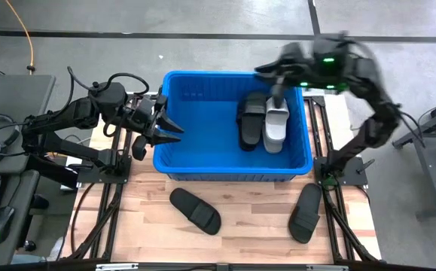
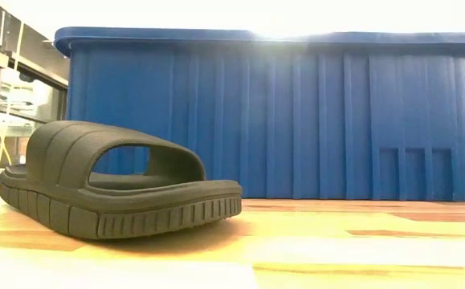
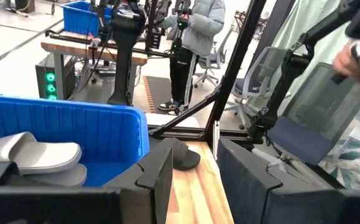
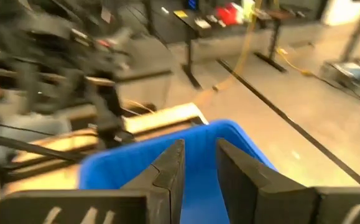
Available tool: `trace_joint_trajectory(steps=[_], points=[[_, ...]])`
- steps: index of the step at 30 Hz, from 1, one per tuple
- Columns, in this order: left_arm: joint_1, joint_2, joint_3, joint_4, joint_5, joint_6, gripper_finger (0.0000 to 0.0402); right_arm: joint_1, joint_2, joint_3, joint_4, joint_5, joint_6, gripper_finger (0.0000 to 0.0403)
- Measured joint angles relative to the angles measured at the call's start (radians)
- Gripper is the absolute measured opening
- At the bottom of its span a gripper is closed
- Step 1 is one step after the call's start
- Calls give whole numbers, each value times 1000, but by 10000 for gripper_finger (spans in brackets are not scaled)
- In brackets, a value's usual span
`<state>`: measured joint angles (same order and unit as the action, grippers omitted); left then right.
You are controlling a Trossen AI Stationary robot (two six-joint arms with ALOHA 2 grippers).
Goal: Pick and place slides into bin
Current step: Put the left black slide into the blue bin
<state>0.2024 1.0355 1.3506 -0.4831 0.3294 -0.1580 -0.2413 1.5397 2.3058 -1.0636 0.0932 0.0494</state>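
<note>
At least three slides already lie in the bin [image 1: 180, 143], seen from above: a black slide [image 1: 251, 119] and a stack of two light grey slides [image 1: 276, 125] side by side toward its 2 o'clock corner. The right gripper [image 1: 276, 92] hangs over the bin's far rim just above them; from here I cannot tell how its fingers stand. The left gripper [image 1: 169, 128] waits at the bin's 9 o'clock wall, fingers spread and holding nothing. Two more black slides rest on the desk [image 1: 248, 226], one [image 1: 195, 210] near 6 o'clock, another [image 1: 306, 212] near 5 o'clock.

At desk level, a black slide [image 2: 118, 191] sits sole-down in front of the bin's wall [image 2: 296, 120], clear of it.

Past the left wrist, the grey slides show inside the bin [image 3: 105, 127], and a person [image 3: 192, 43] stands in the room beyond.

Past the right wrist, the fingers [image 4: 167, 171] stand slightly parted with nothing between them, above the blue bin [image 4: 204, 149].

I'd judge a drop is just done, over half the job. Next comes a reach toward 5 o'clock and a grip across a strap.
</note>
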Motion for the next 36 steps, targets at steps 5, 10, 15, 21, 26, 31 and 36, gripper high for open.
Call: trace_joint_trajectory(steps=[5, 10, 15, 21, 26, 31, 36], points=[[0, 0, 0, 0, -4, 1, 117, 0, -95, 2, -10, -89, -10, 78], [0, 0, 0, 1, -8, 1, 117, 10, -189, -141, 39, -74, -9, 78], [0, 0, 0, 2, -35, -3, 117, 13, -352, -542, 353, -72, 28, 78], [0, 0, 0, 2, -63, -5, 117, 6, -462, -834, 473, 27, 96, 78], [0, 0, 0, 2, -82, -20, 117, -27, -443, -957, 400, 51, 154, 82], [0, 0, 0, 1, -113, -31, 117, -91, -372, -1029, 290, 40, 136, 109], [0, 2, 0, 1, -115, -51, 117, -141, -272, -1060, 236, 26, 29, 141]])
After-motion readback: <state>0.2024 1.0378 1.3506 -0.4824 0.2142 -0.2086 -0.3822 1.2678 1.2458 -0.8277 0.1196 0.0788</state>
